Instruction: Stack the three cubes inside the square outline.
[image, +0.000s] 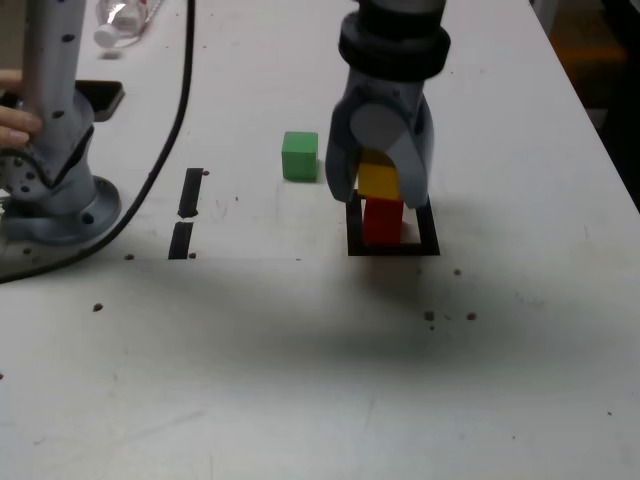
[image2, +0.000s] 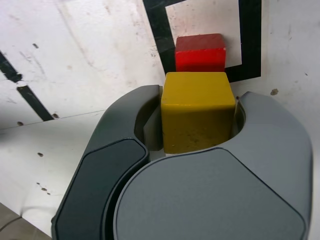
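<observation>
Claw (image2: 197, 117) grips yellow cube (image2: 198, 111) | above red cube (image2: 200, 52) (inside square outline (image2: 249, 40))

I read this as a robotics lab bench, not a home or a shop. My arm's grey base (image: 55, 200) is bolted to a plain white table (image: 300, 380), well off to the exterior view's left of my gripper (image: 380, 195), with a black cable (image: 170, 140) trailing across the surface beside it. Black tape marks the tabletop: a square outline (image: 392, 247) directly beneath the gripper and two short strips (image: 186, 212) between it and the base. The surface is scuffed and speckled with dark spots. A clear plastic bottle (image: 122, 22) lies on the table well beyond the gripper, and a person's fingers (image: 15, 122) touch the arm's base.
</observation>
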